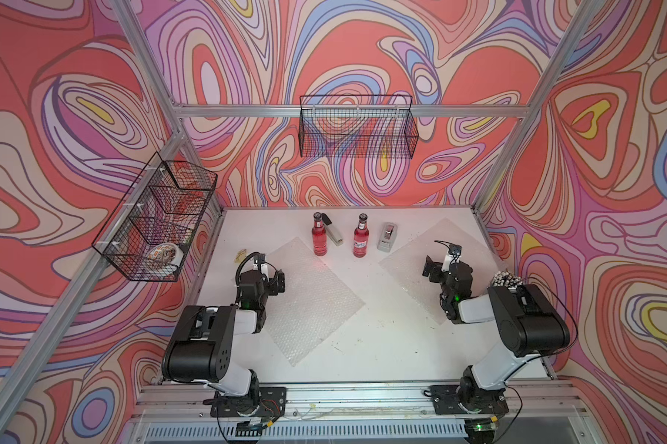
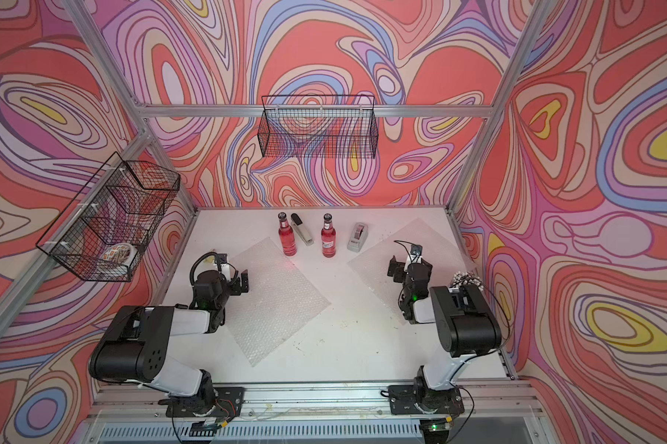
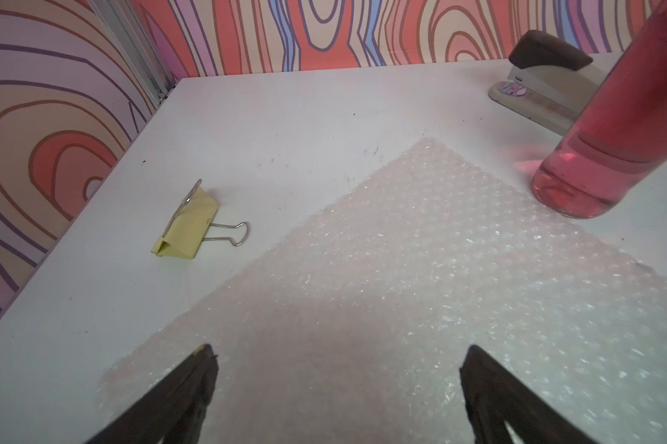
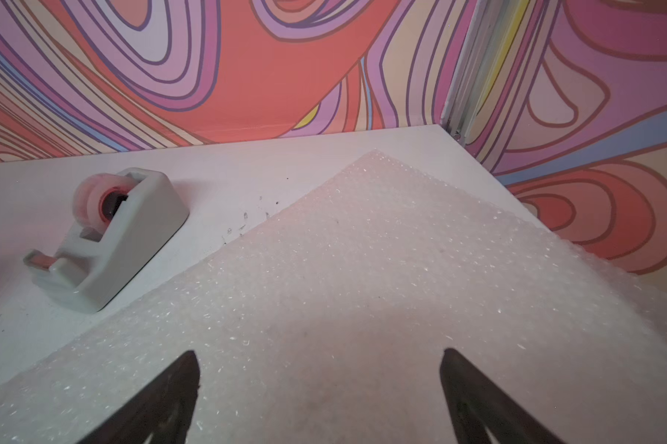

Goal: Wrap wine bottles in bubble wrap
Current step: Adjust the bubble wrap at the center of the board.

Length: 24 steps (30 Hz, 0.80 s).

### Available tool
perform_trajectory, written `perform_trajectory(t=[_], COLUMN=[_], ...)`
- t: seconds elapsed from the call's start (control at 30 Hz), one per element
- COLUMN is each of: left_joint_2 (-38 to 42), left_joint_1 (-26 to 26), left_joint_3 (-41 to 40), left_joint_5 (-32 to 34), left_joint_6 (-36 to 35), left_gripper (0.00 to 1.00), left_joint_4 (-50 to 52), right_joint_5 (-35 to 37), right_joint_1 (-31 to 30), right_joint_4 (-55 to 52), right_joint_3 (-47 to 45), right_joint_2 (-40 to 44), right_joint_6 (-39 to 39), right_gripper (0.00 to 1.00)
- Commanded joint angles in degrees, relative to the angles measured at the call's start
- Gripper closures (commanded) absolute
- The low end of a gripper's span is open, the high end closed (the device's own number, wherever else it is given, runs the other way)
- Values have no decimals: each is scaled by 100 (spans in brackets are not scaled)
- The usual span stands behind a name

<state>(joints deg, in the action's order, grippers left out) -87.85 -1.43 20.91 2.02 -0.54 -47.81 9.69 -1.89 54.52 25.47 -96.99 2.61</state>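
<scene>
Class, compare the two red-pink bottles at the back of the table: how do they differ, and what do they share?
The unlabelled bottle is plain glass; the labelled bottle carries a white label. The unlabelled bottle stands beside the stapler, near the edge of a bubble wrap sheet; the labelled bottle stands on bare table, apart from the tape dispenser. Both are upright, dark-capped and unwrapped.

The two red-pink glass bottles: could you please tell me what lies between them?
A grey-black stapler lies between the unlabelled red-pink glass bottle and the white-labelled bottle, close beside the former; the rest is bare white table, in both top views.
</scene>
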Motion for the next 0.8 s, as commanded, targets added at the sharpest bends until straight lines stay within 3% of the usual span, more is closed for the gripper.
perform_trajectory(t=[0.0, 0.77], left_joint_2=[-54, -40], left_joint_1=[37, 37], left_joint_3=[107, 109], left_joint_5=[61, 44], left_joint_6=[89, 78], left_gripper=[0, 0], left_joint_4=[-253, -255], right_joint_5=[76, 41], right_joint_1=[33, 33], right_joint_4=[112, 77], right_joint_3=[91, 99], right_joint_2=[-83, -83], right_joint_6=[-24, 1], right_gripper=[2, 2])
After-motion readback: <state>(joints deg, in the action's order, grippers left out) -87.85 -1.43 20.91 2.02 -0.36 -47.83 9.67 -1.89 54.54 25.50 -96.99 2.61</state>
